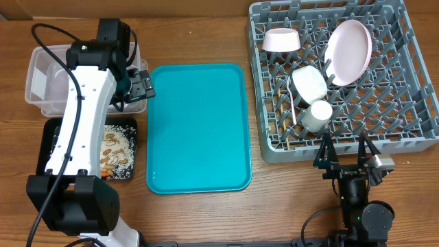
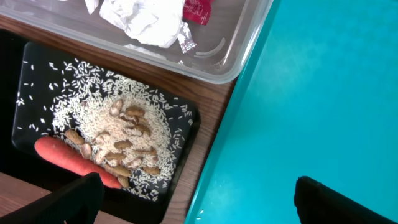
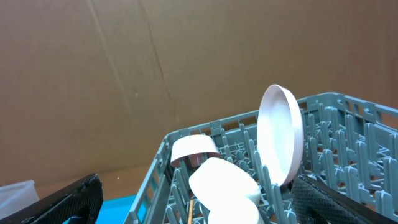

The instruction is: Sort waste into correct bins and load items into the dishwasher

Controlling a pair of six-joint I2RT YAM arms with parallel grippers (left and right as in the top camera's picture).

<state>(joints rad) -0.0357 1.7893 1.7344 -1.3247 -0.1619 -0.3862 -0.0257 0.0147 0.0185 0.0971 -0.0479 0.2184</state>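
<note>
The grey dishwasher rack holds a white plate on edge, two bowls, a cup and a fork. My right gripper stands open just in front of the rack's near wall, empty. My left gripper hangs open and empty above the gap between the bins and the teal tray. The clear tub holds a crumpled napkin and a red wrapper. In the black tray lie rice scraps and a carrot.
A few rice grains lie on the black tray near its left rim. A thin chopstick stands among the rack's pegs beside the fork. A cardboard wall rises behind the table.
</note>
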